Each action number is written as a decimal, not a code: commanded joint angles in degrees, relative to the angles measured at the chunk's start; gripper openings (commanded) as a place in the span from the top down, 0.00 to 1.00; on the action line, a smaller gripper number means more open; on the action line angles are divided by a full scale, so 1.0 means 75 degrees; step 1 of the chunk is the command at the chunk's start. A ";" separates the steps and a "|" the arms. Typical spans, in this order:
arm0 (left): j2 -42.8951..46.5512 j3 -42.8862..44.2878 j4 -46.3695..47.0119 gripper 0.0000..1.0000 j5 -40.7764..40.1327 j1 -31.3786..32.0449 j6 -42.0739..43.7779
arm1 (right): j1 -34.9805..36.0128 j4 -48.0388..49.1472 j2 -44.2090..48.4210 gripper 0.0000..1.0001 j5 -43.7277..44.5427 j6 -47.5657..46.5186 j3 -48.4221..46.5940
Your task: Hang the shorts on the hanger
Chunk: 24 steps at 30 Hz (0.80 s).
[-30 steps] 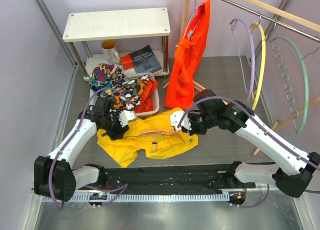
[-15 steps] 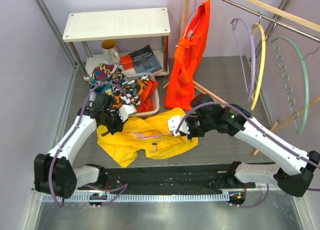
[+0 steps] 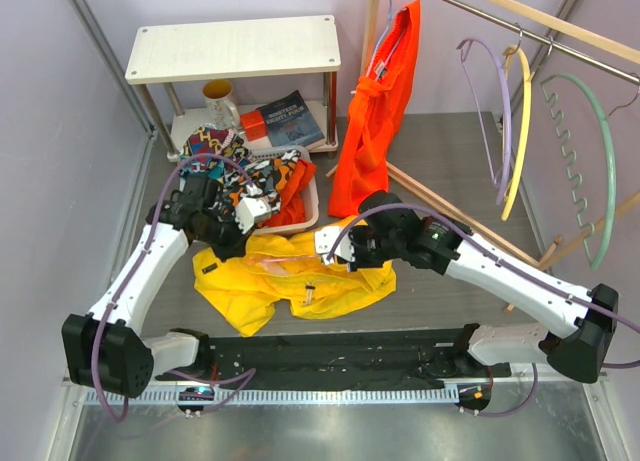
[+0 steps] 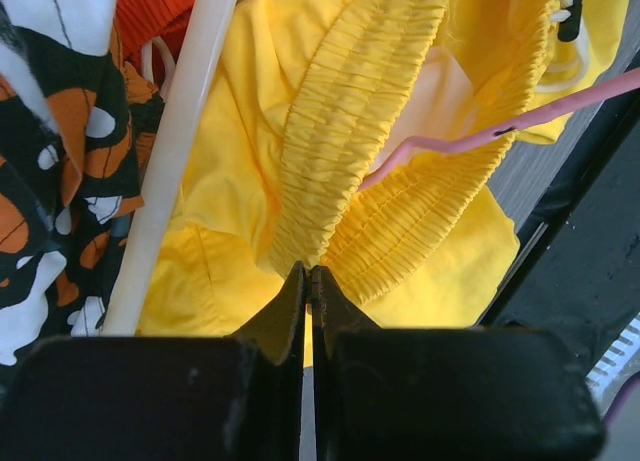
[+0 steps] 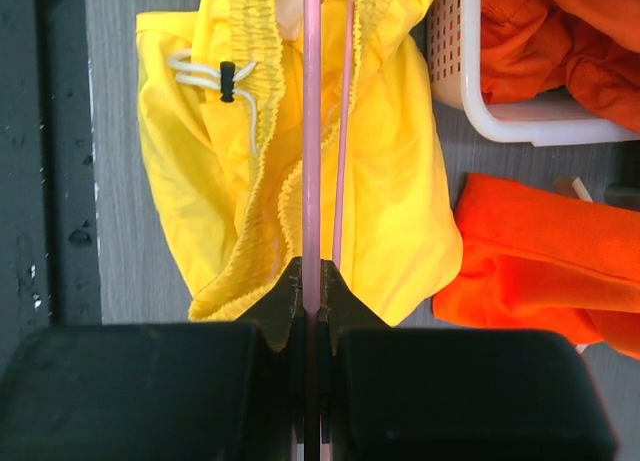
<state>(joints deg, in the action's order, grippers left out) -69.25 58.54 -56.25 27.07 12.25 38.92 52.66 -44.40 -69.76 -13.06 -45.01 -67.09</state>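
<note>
Your left gripper pinches the shorts by the waistband | your right gripper clamps the hanger, which reaches inside that waistband.

Left gripper pinching gathered waistband of yellow shorts; pink hanger lying across waistband; white basket and patterned cloth at left.
</note>
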 commanded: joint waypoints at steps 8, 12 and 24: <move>0.0081 0.1018 -0.0960 1.00 0.0515 0.0124 -0.0197 | 0.0068 0.2942 -0.0237 0.99 -0.0742 0.0400 0.0730; 0.0140 0.1042 -0.1020 0.99 0.0714 0.0136 -0.0407 | 0.0056 0.4065 -0.0355 0.99 -0.1118 0.0693 0.1151; 0.0234 0.1030 -0.2561 0.29 0.2683 -0.2932 0.3735 | -0.0131 0.5334 0.0007 0.99 -0.1516 0.1338 0.2172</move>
<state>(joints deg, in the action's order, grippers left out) -66.59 64.75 -65.19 40.51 -5.39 47.48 52.05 -12.34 -72.86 -21.15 -37.01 -51.11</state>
